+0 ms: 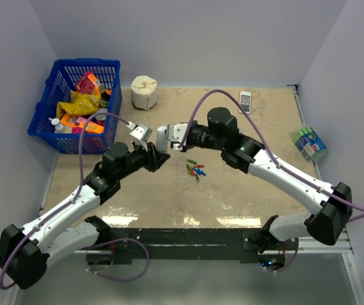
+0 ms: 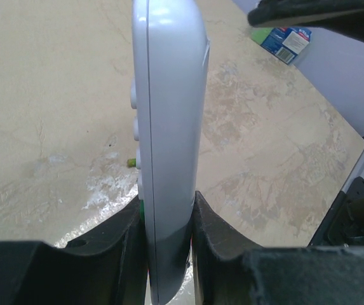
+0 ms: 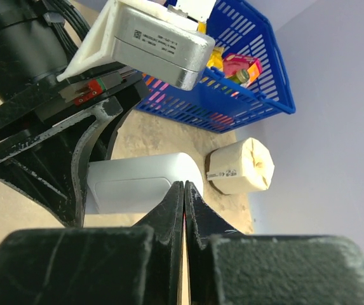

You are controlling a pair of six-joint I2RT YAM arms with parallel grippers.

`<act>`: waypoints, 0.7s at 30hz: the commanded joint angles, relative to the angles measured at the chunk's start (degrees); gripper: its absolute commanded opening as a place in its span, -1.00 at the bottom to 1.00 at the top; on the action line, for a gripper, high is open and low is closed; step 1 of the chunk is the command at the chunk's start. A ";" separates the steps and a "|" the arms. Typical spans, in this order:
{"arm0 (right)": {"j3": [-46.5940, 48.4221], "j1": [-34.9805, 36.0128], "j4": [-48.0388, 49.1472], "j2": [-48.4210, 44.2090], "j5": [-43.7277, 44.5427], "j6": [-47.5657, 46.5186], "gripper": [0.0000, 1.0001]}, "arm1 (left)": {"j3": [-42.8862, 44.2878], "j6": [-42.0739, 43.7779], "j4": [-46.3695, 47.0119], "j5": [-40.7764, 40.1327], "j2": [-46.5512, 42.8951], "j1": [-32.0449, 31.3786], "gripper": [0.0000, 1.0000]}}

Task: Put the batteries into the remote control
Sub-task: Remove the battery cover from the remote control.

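My left gripper is shut on the remote control. It holds the slim silver-white body edge-on above the table, buttons to the left. In the right wrist view the remote control shows its plain back with the outline of the battery cover. My right gripper is shut, its tips touching that back near the cover's edge. In the top view both grippers meet at the remote control above the table's middle. The batteries, small green, red, blue and orange cylinders, lie loose on the table just right of the grippers. One green battery shows beside the remote.
A blue basket of snack packets stands at the back left, with a paper roll next to it. A short white handset lies at the back right. A green and blue box sits at the right edge.
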 commanded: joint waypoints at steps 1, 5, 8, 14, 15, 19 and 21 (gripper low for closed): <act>-1.41 0.20 -0.40 0.44 -0.09 1.33 -1.00 | -1.01 -1.22 2.88 -3.46 0.55 -0.10 -1.00; -4.48 0.28 2.93 -0.08 0.09 2.83 -0.40 | -1.28 -1.05 1.22 -4.95 1.00 -0.02 -1.00; -5.46 0.20 2.68 0.70 0.26 2.13 -0.05 | -1.10 -0.52 -0.63 -5.65 1.26 -0.02 -1.00; -5.63 0.20 4.59 2.64 0.62 1.42 0.09 | -0.75 -0.43 -1.42 -5.04 1.17 -0.02 -1.00; -5.37 0.20 4.69 2.90 0.18 1.42 0.10 | -0.75 -0.52 -1.51 -4.95 1.26 -0.02 -1.00; -4.40 0.20 4.87 4.22 -0.53 1.60 0.11 | -0.57 -0.61 -1.51 -4.69 1.43 0.07 -1.00; -4.58 0.20 5.48 4.13 -0.44 1.69 0.11 | -0.40 -0.78 -1.60 -4.60 1.61 0.07 -1.00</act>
